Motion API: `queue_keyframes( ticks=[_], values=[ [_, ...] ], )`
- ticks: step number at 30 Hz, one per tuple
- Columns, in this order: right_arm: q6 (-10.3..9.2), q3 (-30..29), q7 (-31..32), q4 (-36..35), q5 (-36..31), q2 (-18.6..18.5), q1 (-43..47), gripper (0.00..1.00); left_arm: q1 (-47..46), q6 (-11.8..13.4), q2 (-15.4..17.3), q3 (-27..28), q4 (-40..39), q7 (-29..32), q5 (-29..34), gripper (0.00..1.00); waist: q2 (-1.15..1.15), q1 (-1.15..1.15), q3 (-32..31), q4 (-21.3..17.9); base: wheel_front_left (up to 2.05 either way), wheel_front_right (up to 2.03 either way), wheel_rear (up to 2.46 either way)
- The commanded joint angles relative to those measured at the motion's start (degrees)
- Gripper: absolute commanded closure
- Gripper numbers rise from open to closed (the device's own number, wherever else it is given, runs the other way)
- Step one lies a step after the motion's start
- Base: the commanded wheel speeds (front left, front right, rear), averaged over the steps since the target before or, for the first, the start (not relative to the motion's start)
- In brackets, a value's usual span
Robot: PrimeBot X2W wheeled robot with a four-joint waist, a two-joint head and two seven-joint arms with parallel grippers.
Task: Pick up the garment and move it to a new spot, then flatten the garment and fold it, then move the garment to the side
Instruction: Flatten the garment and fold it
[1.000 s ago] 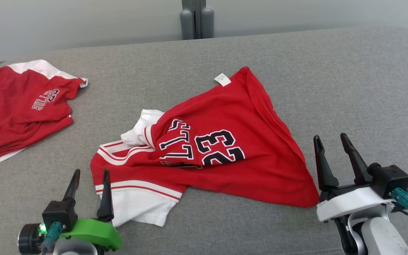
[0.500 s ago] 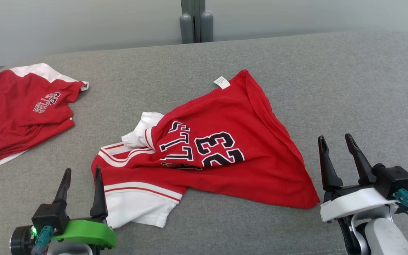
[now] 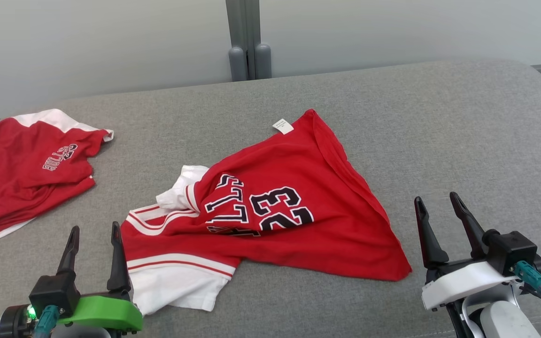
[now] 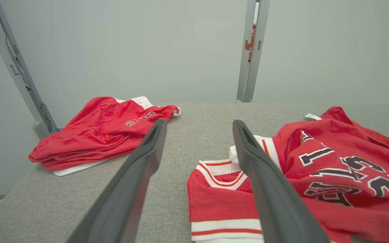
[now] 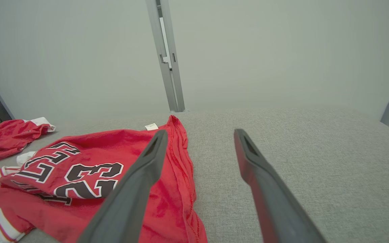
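Note:
A red jersey [image 3: 294,206] with white sleeves and a black "23" lies crumpled in the middle of the grey padded table [image 3: 439,131]. It also shows in the left wrist view as the jersey [image 4: 333,168] and in the right wrist view as the jersey [image 5: 89,168]. My left gripper [image 3: 94,230] stands open just left of the jersey's white sleeve, holding nothing. My right gripper [image 3: 437,199] is open a little right of the jersey's lower corner, also holding nothing. Both hover near the table's front edge.
A second red garment [image 3: 26,173] with white trim lies bunched at the table's far left, also seen as the red garment [image 4: 103,131] from the left wrist. A grey post [image 3: 244,37] stands behind the table against a pale wall. Bare grey surface spreads to the right.
The head camera has tilted up, so everything sits lower in the picture. The left gripper has risen slightly and the right has barely moved; both stay open. The jersey lies as before.

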Motion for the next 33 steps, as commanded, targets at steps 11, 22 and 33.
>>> queue_keyframes(
  ticks=[11, 22, 33],
  values=[
    [-0.08, 0.6, -0.2, -0.5, -1.2, -0.7, 2.5, 0.00, 2.5, -1.5, 0.6, 0.3, -0.4, 0.0, 1.2, 0.00, 0.00, 0.00, -1.4, -0.7, 0.00, 0.00, 0.00],
    [-0.08, 0.6, -0.2, -0.5, -2.1, -0.5, 3.1, 0.00, 2.6, -2.1, 0.7, 0.2, -0.8, 0.0, 1.1, 0.00, 0.00, 0.00, -1.6, -0.3, 0.00, 0.00, 0.00],
    [-0.08, 0.7, -0.2, 0.0, -2.1, -0.4, 3.1, 0.00, 2.8, -1.9, 0.6, 0.5, -0.3, 0.0, 1.4, 0.00, 0.00, 0.00, -1.3, -0.2, 0.00, 0.00, 0.00]
  ],
)
